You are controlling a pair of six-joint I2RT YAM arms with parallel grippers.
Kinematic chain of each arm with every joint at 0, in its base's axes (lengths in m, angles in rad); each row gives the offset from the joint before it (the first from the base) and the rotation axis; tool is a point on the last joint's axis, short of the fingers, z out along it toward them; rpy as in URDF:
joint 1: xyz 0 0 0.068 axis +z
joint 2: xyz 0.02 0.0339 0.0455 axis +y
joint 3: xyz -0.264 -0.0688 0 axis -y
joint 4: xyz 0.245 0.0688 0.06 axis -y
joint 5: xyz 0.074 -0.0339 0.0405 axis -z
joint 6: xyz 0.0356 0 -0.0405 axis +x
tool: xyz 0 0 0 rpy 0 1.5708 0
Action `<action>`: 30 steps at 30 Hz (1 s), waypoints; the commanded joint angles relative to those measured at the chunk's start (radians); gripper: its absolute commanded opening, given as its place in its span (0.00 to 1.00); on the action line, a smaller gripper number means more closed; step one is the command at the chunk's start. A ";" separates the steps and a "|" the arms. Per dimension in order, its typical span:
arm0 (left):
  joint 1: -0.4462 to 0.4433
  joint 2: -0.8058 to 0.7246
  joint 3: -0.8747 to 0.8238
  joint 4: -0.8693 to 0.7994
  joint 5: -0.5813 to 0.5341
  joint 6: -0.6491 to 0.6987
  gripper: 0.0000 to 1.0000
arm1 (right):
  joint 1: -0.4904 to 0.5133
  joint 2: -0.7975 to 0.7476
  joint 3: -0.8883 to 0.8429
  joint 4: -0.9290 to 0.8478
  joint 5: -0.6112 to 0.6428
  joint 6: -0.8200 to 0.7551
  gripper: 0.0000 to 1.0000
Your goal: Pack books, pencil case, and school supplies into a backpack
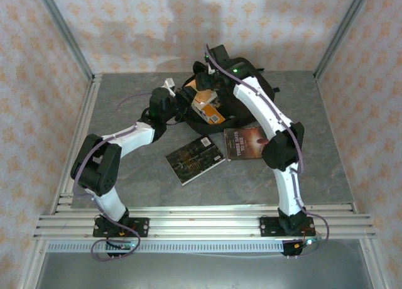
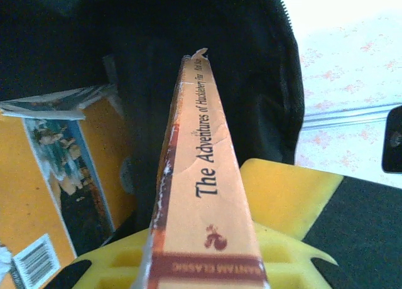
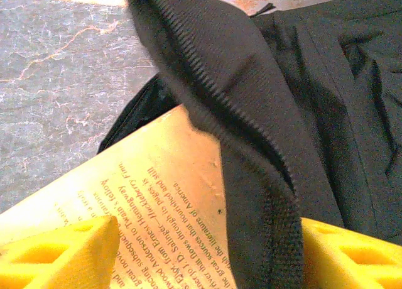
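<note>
Two grippers meet at the mouth of the backpack (image 3: 352,100), each doing half of one job. Of these, the left gripper (image 2: 207,261) is closed on an orange paperback (image 2: 204,163). It pinches the book near the head of the spine, so the book stands on edge and points narrow end first into the dark opening. Held edge-on like that, it should slide in beside what is already there rather than lie across the gap. The right gripper (image 3: 207,254) has its jaws wide apart and grips nothing. The pack's ribbed black rim (image 3: 207,75) runs loose between the yellow fingers (image 3: 63,251), and beneath it lies an orange back cover (image 3: 157,195) with print; I cannot tell which book it belongs to. This arm seems to be there to hold the rim back and keep the mouth wide for the left arm's book, and it would need a fresh bite on the fabric to do so. Just beside the paperback, at the mouth, leans a picture book (image 2: 56,176), orange with a barcode. Further out, a black book (image 1: 195,158) and a brown book (image 1: 246,142) lie flat on the table (image 1: 326,157), near each other but apart. Both are within reach and are probably next to go in.
</note>
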 commanded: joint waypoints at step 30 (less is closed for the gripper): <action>-0.029 0.165 0.222 -0.270 0.029 0.155 0.00 | 0.007 -0.063 0.126 -0.030 0.374 -0.028 0.00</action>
